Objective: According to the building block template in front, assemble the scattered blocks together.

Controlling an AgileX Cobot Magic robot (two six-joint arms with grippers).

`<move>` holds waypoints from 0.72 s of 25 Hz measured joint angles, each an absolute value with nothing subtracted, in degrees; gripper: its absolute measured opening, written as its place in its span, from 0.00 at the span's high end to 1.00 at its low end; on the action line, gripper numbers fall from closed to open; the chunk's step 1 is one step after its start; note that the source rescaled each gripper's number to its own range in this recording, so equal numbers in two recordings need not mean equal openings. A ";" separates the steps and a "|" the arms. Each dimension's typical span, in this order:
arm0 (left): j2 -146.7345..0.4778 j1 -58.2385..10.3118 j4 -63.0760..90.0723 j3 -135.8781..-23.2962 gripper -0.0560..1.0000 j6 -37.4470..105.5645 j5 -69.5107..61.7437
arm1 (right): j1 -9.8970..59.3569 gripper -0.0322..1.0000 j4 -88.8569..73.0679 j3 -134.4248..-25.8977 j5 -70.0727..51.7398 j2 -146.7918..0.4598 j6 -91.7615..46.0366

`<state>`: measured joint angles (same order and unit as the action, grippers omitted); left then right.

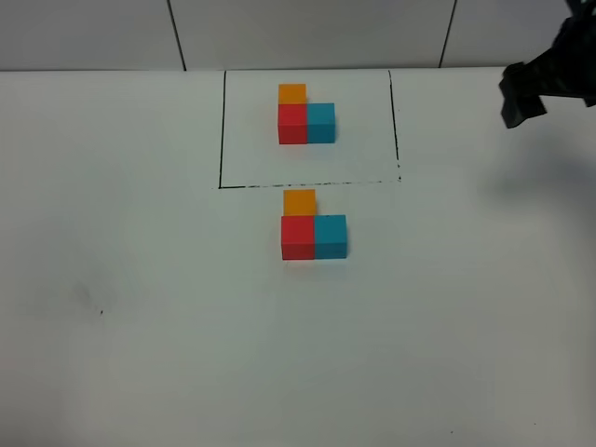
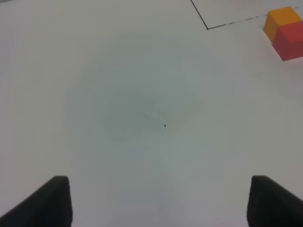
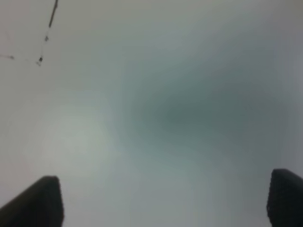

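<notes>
Assembly apparently complete: the orange (image 1: 299, 202), red (image 1: 297, 237) and blue (image 1: 331, 236) scattered blocks touch in an L at mid-surface, just outside the framed template (image 1: 306, 115). Both pincers, left (image 2: 158, 201) and right (image 3: 165, 201), stand wide and empty; only withdrawal seems needed.

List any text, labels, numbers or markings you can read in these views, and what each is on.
None: no words, numbers, brands or labels show in any view.
The building block template and the assembled blocks have plain faces.
The only marking is the thin black drawn rectangle on the white table; it carries no text.
The right wrist view is blurred, but shows only bare table and a bit of line.
</notes>
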<state>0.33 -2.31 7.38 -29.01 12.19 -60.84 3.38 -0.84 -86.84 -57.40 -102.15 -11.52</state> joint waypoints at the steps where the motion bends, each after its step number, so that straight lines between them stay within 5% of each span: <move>1: 0.33 -2.31 7.38 -29.01 0.12 12.19 -60.84 | 2.57 0.24 -0.84 -84.62 -56.68 -100.02 -11.06; 18: 0.28 -2.31 7.38 -29.01 0.12 12.07 -60.84 | -4.17 0.24 0.00 -47.45 -51.68 -52.78 -7.78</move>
